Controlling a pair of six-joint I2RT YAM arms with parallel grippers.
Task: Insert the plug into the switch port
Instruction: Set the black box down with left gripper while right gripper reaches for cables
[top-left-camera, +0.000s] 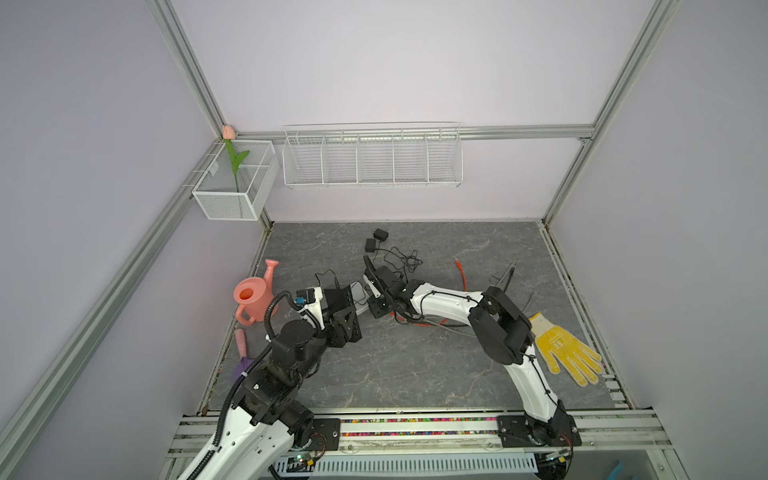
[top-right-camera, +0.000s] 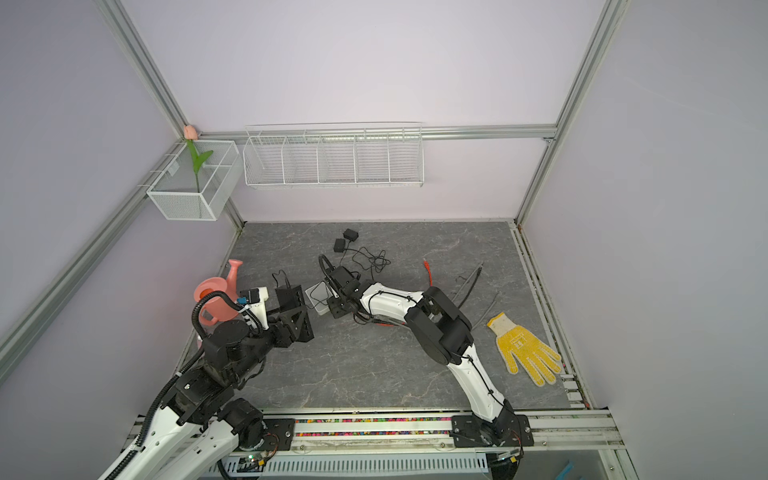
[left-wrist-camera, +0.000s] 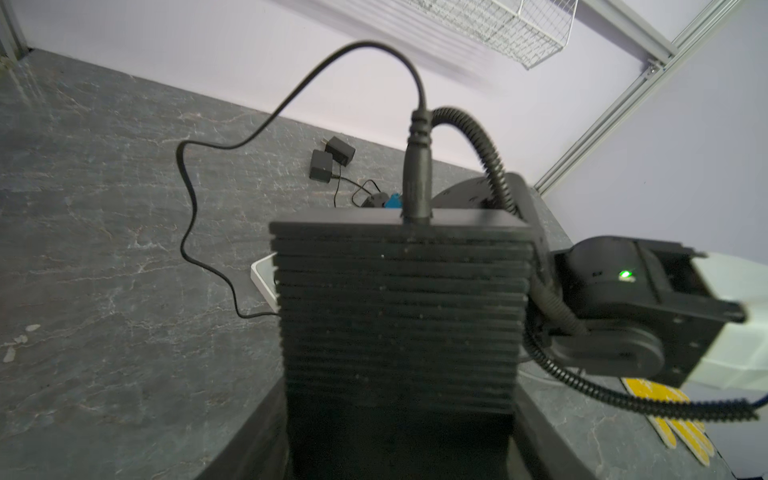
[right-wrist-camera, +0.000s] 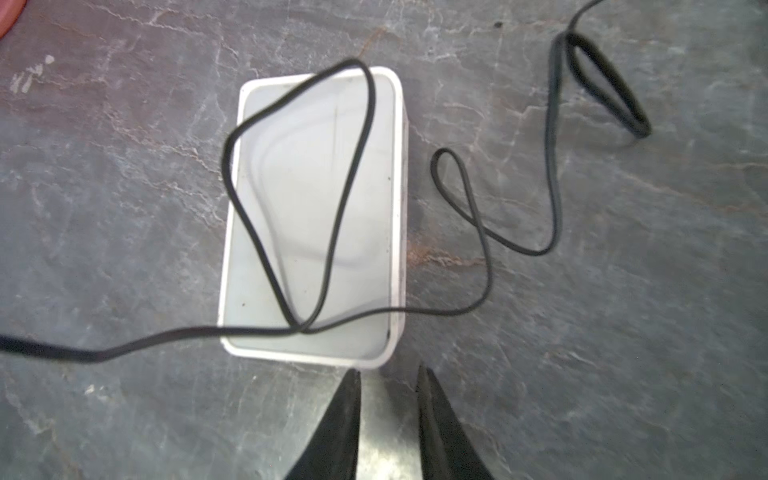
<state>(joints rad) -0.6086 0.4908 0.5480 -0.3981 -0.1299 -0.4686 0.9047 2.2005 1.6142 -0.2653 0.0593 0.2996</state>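
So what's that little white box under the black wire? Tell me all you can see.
The white box is a flat rectangle with rounded corners: a white rim around a smooth, glossy pale grey top, plastic by the look. It lies flat on the dark marbled tabletop. A thin black cable loops across its top, crossing itself near one short end. The right gripper hangs just off that end, jaws narrowly apart and empty; whether it touches is unclear.

No readable text anywhere; the dark print on the yellow glove (top-left-camera: 562, 351) is too small to read.
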